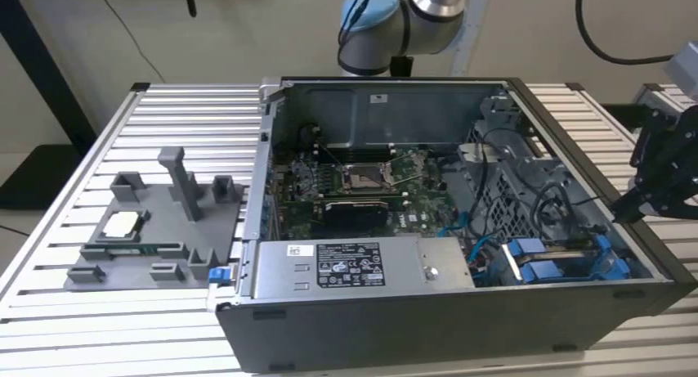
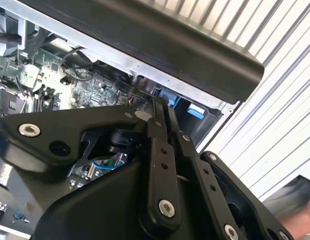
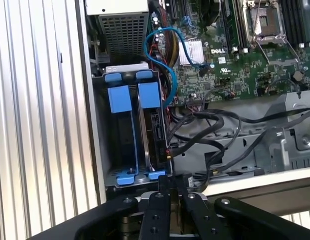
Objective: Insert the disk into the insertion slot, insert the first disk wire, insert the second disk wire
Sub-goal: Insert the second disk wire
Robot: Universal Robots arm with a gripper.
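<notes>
Surface: a ribbed aluminium table (image 1: 175,107) is carrying an open computer case (image 1: 436,328) lying on its side. A grey fixture tray (image 1: 142,246) is sitting on the table at the exterior view's left, just beside the case.

Inside the case: a green motherboard (image 1: 360,189) is lying flat. A silver labelled power-supply box (image 1: 349,267) is sitting along the near wall in the exterior view.

Task item: the disk (image 3: 149,95), in its blue carrier, is sitting in the insertion slot (image 3: 99,140) in the corner of the case. It is occupying the bay on the motherboard side, beside a second blue carrier (image 3: 119,99).

Cabling: black wires (image 3: 209,135) are trailing from the case interior toward the disk's connector edge. Whether any is plugged in cannot be told. A blue cable (image 3: 167,70) is looping above the cage.

Arm: the gripper (image 1: 627,213) (image 2: 162,105) (image 3: 172,181) is hanging over the case rim at the exterior view's right, near the drive cage and apart from the disk. Its fingers are lying nearly together, most likely stopped by something between them.
</notes>
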